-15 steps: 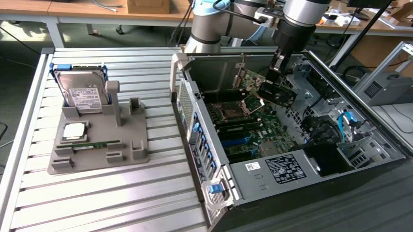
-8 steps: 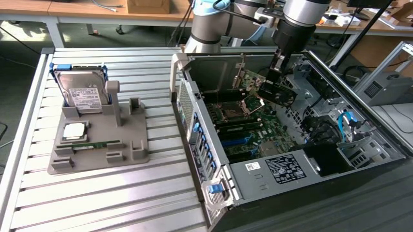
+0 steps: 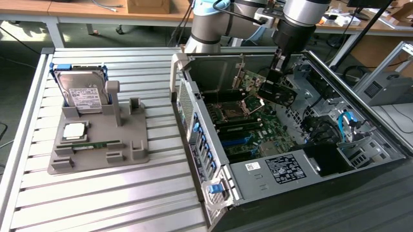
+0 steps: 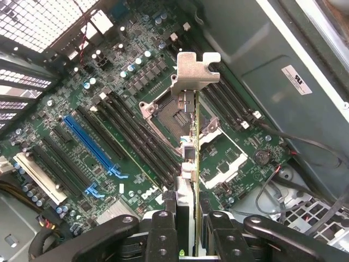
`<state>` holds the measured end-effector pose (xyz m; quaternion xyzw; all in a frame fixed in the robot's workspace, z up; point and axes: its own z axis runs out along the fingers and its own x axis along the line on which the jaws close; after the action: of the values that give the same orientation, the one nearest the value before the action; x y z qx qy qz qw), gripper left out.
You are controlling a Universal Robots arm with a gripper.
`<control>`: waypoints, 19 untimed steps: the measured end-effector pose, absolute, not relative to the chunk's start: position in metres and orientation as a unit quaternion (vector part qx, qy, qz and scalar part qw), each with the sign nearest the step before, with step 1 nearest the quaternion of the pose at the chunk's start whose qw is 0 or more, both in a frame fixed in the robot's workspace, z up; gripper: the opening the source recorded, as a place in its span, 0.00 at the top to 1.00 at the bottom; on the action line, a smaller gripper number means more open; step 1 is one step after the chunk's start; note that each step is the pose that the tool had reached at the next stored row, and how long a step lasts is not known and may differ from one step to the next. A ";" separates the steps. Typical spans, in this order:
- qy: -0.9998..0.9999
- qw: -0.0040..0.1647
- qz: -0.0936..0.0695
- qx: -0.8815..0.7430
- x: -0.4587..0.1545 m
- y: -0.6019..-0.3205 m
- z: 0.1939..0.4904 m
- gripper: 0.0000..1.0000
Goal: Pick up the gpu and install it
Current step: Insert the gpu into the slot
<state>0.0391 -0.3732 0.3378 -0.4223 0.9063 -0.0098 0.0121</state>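
The gpu (image 3: 279,93), a dark flat card with a green board edge, hangs tilted inside the open computer case (image 3: 290,169), above the motherboard (image 3: 255,135). My gripper (image 3: 277,72) holds it from above, shut on its upper edge. In the wrist view the gpu (image 4: 192,136) appears edge-on between my fingers (image 4: 163,229), and its metal end bracket (image 4: 194,71) points away from my gripper (image 4: 188,221). Beneath the card lie the CPU socket (image 4: 163,112) and the long black slots. The blue slot (image 4: 90,142) sits off to one side of the card.
On the exterior view's left, a grey fixture (image 3: 96,150) on the slatted table carries a silver hard drive (image 3: 81,92), a processor chip (image 3: 74,130) and a green memory stick (image 3: 96,144). The case's walls, drive bay and loose cables (image 3: 345,123) stand close around the card.
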 end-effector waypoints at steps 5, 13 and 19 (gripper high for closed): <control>0.902 0.012 -0.010 -0.432 0.039 -0.373 0.338 0.73; 0.896 0.012 -0.010 -0.444 0.039 -0.373 0.338 0.73; 0.892 0.012 -0.010 -0.452 0.039 -0.373 0.338 0.73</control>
<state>0.0391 -0.3732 0.3378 -0.4519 0.8919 -0.0098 0.0122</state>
